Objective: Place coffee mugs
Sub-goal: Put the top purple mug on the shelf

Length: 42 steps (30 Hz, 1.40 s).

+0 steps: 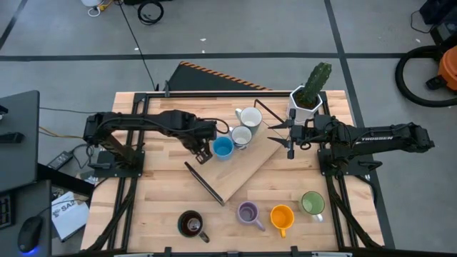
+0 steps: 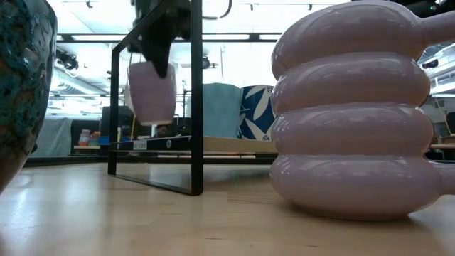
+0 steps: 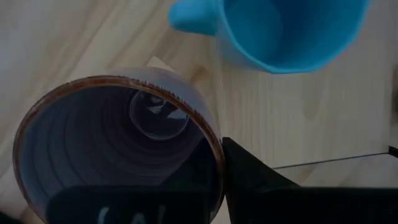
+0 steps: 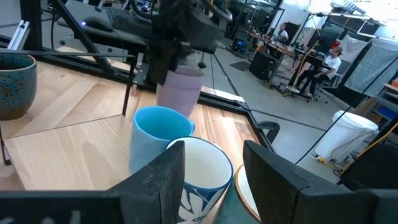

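Note:
My left gripper is shut on a lilac mug with a dark inside and a brown rim, just left of the bright blue mug. The pale grey mug and white mug stand behind the blue one. Near the table's near edge stand the dark brown-black mug, the second lilac mug, the orange mug and the green mug. My right gripper waits open over the board's right end, facing the mug cluster. My left gripper holds the lilac mug by its rim and wall, coming from above. One finger is outside the wall and the other sits inside the cup. In the low view the mug hangs below the fingers, lifted clear of the table and slightly tilted.
A wooden board lies slanted on a black wire stand in the table's middle. The white hexagonal cactus pot stands at the far right. Bare wood lies between the board and the near row of mugs.

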{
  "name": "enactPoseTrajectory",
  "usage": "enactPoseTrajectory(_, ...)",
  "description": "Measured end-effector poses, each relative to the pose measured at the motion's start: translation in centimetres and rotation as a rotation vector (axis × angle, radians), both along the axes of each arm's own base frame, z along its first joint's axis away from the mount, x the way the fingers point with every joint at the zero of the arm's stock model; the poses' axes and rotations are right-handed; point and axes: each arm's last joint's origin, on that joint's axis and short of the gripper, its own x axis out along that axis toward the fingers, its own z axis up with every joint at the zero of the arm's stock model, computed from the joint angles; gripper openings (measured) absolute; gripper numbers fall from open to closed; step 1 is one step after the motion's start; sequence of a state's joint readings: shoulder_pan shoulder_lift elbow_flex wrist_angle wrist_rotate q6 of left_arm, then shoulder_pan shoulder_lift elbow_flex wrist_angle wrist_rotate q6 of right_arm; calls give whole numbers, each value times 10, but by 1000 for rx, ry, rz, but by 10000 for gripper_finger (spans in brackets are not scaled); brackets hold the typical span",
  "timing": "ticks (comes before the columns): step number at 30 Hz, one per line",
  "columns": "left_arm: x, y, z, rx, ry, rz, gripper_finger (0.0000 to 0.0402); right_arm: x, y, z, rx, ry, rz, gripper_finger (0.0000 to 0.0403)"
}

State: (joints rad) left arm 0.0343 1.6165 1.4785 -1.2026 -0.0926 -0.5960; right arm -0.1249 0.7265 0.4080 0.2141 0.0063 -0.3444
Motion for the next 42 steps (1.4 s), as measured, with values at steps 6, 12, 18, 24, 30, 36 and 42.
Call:
enactPoseTrajectory(6,4,-11,15,6,-57,40,21,0,-1,1,-22,-9,-2,169)
enactPoseTrajectory(12,19,-25,15,2,-6,21,21,0,-2,4,-34,-35,-9,169)
enactPoseTrajectory(18,34,-37,21,-10,35,-4,21,1,-3,4,-57,-33,-6,169)
enactPoseTrajectory(24,40,-44,29,-22,9,2,21,1,-6,4,-74,-30,-20,169)
enactPoseTrajectory(30,41,-45,30,-27,1,18,21,0,-8,5,-80,-44,-21,169)
enactPoseTrajectory(36,35,-48,29,-82,60,17,21,0,-11,6,-84,-58,-6,169)
enactPoseTrajectory(42,33,-49,30,-145,83,-21,21,0,-13,6,-84,-60,-2,169)
